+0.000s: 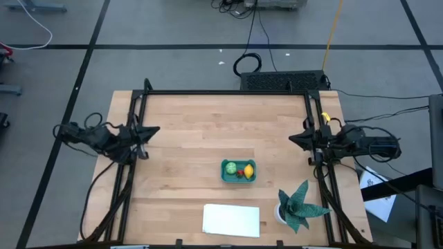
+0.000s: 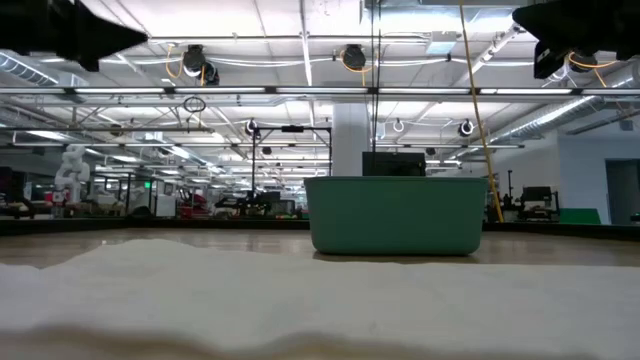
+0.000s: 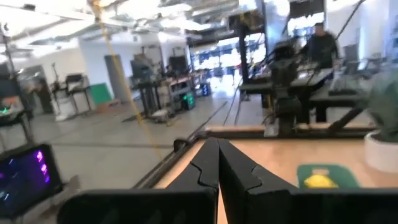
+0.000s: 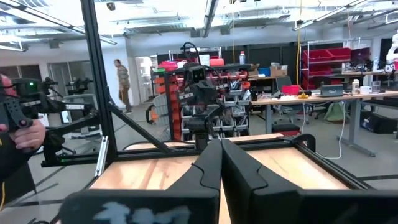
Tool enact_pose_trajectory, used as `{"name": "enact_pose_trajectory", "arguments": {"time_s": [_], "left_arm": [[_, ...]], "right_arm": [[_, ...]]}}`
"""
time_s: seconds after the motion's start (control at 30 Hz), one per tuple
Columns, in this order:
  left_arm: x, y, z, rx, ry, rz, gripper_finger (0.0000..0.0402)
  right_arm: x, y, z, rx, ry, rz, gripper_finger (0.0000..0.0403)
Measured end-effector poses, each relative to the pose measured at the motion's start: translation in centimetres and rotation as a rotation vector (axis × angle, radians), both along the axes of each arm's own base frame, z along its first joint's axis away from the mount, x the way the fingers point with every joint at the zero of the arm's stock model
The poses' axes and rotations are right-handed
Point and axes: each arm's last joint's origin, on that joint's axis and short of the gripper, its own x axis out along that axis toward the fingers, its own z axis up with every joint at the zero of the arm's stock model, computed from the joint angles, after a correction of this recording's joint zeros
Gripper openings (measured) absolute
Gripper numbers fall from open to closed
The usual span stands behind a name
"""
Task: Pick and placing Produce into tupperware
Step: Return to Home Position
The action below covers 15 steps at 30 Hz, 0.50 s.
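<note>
Our left gripper [image 3: 211,149] has its jaws pressed together on nothing, and so has our right gripper [image 4: 215,148]. Each hangs at its own side of the table [image 1: 187,117], well apart from the tupperware [image 1: 223,171], which sits between the arms holding the lemon [image 1: 248,170], green piece [image 1: 230,167] and red piece [image 1: 240,175]. To home well, we judge, both arms should travel slowly and high, clear of tupperware and plant [image 1: 299,204].
</note>
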Motion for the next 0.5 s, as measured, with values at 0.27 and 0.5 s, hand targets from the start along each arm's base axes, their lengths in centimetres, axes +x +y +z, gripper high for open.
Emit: {"name": "enact_pose_trajectory", "arguments": {"time_s": [0.27,0.5], "left_arm": [[1.5,0.4,-3.2,-0.034,0.051,-0.057,0.0001],[1.6,0.7,-3.9,-0.032,0.106,-0.116,0.0001]], "right_arm": [[0.6,0.0,-1.4,0.036,-0.014,0.003,0.0],[1.0,0.1,-2.5,0.036,0.013,0.006,0.0]]}}
